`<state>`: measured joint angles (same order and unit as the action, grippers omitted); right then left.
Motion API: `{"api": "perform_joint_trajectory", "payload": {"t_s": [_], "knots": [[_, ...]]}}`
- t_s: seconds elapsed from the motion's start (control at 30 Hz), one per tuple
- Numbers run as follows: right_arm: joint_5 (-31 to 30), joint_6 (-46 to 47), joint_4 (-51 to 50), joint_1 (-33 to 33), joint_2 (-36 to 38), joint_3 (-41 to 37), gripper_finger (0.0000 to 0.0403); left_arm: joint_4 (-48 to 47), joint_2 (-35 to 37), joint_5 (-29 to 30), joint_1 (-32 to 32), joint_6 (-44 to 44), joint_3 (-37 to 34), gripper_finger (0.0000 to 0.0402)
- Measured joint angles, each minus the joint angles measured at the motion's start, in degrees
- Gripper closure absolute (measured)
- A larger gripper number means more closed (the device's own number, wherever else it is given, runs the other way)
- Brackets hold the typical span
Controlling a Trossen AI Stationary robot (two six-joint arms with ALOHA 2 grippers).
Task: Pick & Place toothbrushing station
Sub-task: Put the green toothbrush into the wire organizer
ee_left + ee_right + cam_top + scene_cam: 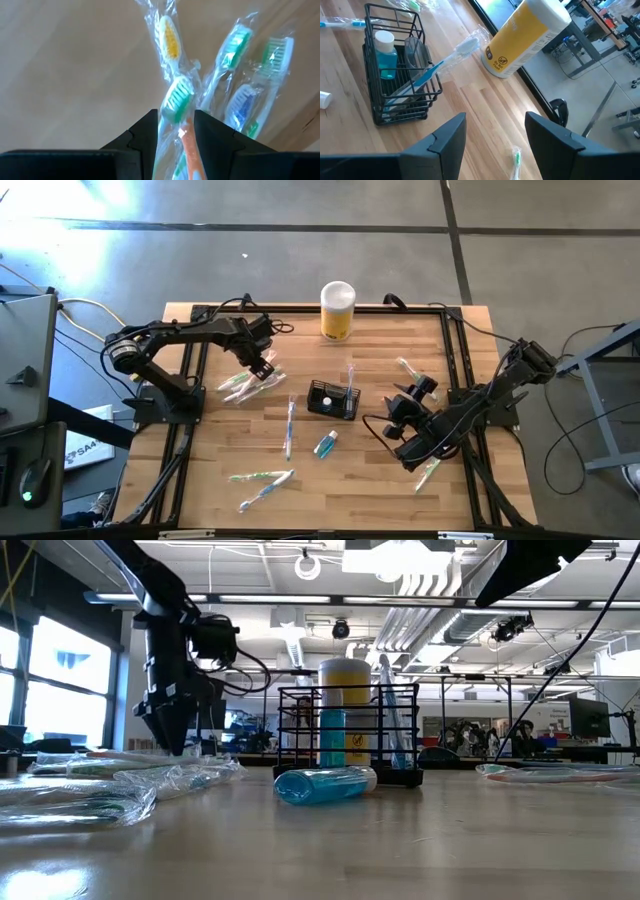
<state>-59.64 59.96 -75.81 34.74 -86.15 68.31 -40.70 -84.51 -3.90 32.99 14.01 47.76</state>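
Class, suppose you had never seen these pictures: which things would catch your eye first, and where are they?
Probably the yellow canister with its white lid, upright at the table's far edge. Next, the black wire caddy mid-table, with a blue toothbrush leaning out. Then the left gripper, jaws either side of a wrapped toothbrush in the pile on the table's left.

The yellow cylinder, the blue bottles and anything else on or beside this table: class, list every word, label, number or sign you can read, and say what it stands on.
Yellow cylinder: small black round symbols and print near its base, too small to read.
Blue bottle in the black wire caddy: no print shows.
Blue bottle lying on the table: no legible print.
Paper on the floor left of the table: dark letters, cut off and blurred, not readable.
Wrapped toothbrushes: no text shows.
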Motion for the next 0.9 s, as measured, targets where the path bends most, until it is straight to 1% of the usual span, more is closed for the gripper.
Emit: {"api": "perform_joint_trajectory", "payload": {"t_s": [0.2,0.3,0.43,0.6,0.63,0.73,0.9], "knots": [[0.0,0.0,0.0,0.01,0.0,0.0,0.0207,0.45,-0.02,1.03,0.0,0.01,-0.01,0.028],[0.0,0.0,0.0,0.0,0.0,0.0,0.0207,0.43,-0.02,1.05,0.0,-0.01,-0.01,0.0292],[0.0,-0.02,0.0,0.0,0.0,0.0,0.0207,0.44,-0.02,1.2,0.0,-0.01,-0.01,0.0324],[0.0,-0.31,0.0,0.0,0.0,0.0,0.0207,0.6,-0.02,1.2,0.0,-0.16,-0.01,0.0387],[0.01,-0.67,0.0,0.0,0.0,0.0,0.0207,0.51,-0.02,1.2,0.0,-0.18,-0.01,0.0393],[0.12,-1.71,0.0,0.0,0.0,0.0,0.0207,-0.15,-0.01,1.2,0.0,-0.18,-0.01,0.0394],[2.07,-1.75,-0.01,0.0,0.0,0.0,0.0207,-0.99,-0.02,1.2,0.0,-0.1,0.28,0.0399]]}}
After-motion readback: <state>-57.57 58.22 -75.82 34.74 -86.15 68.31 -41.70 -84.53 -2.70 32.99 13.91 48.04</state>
